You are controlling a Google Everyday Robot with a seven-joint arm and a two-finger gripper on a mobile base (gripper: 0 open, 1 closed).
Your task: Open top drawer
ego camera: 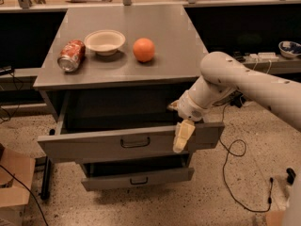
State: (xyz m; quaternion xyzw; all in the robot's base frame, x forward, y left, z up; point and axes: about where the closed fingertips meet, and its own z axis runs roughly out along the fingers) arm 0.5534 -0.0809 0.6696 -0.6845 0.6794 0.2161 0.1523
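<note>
Found top drawer (108,146) well out beneath the bench (160,72) top; noted gripper (182,138) at the right end of its front, over the upper edge; it is open, not clamped. Could rack the drawer by pulling so far off-centre; could slip off the lip; could jolt can (71,55) or orange (144,49) into rolling.

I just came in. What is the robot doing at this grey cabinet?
The robot's arm is working on the top drawer, which stands well out of the cabinet. Its claw is at the right part of the drawer's front, right of the handle. The lower drawer is slightly out. A can, bowl and orange sit on top.
</note>
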